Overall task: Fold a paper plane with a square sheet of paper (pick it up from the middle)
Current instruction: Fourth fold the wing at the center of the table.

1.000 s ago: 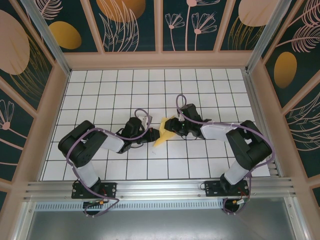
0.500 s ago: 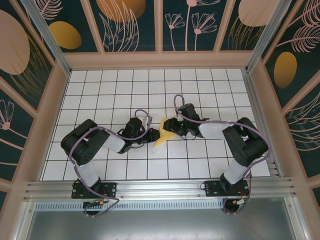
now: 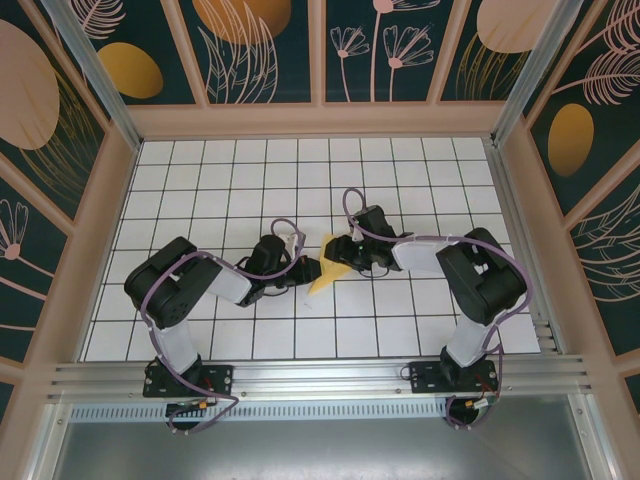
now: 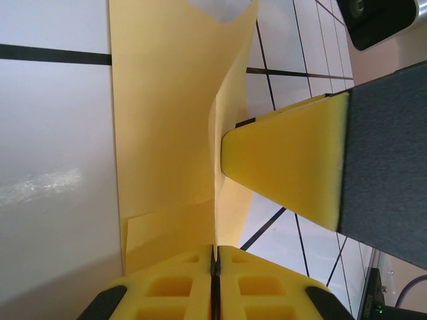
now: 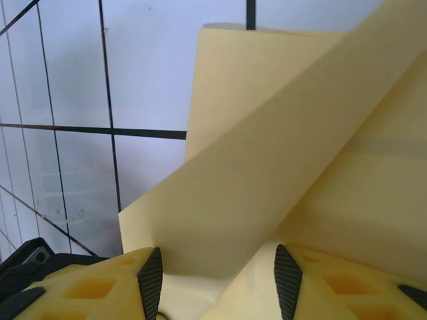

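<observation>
Seen from above, the pale-yellow sheet of paper (image 3: 323, 276) lies near the middle of the white, black-gridded tabletop (image 3: 200, 190), a little toward the near edge. It shows as a narrow, slanted wedge. The tips of both arms cover parts of it, so its full outline and the number of its folds are hard to make out. The left tool (image 3: 305, 268) meets it from the left and the right tool (image 3: 340, 262) from the right, the two close together with the sheet between them.

In the left wrist view the left tool's yellow fingers (image 4: 173, 287) are pressed together. An edge of the sheet runs into the seam between them and is pinched there. From that point the sheet extends as a curved flap, cut off at the frame's top. One yellow-tipped finger of the right tool (image 4: 287, 167) sits just beside the flap; whether it touches is unclear.

In the right wrist view the right tool's jaws stand spread, and a diagonal folded layer of the sheet lies across the gap between the pads (image 5: 93, 290). The sheet's right and lower edges are cut off.
</observation>
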`<action>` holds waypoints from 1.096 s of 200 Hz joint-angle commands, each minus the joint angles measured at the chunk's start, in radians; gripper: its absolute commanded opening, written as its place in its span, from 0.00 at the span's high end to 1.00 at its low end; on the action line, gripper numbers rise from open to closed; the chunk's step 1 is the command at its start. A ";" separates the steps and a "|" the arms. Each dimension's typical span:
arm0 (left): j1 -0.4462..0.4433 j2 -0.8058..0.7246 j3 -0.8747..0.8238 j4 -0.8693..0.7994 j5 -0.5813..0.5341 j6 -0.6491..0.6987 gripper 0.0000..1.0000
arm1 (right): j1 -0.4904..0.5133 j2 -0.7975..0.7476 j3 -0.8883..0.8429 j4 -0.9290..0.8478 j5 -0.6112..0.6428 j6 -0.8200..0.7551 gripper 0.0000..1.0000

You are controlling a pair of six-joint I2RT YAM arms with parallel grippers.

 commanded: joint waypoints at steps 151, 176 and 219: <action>0.004 -0.098 0.001 -0.103 -0.044 0.016 0.72 | 0.012 0.094 0.054 -0.184 0.115 0.030 0.54; 0.010 -0.161 -0.010 -0.134 -0.074 0.024 0.70 | 0.013 0.099 0.057 -0.195 0.119 0.030 0.54; 0.008 -0.182 -0.020 -0.065 -0.035 0.026 0.70 | 0.014 0.109 0.066 -0.211 0.126 0.037 0.54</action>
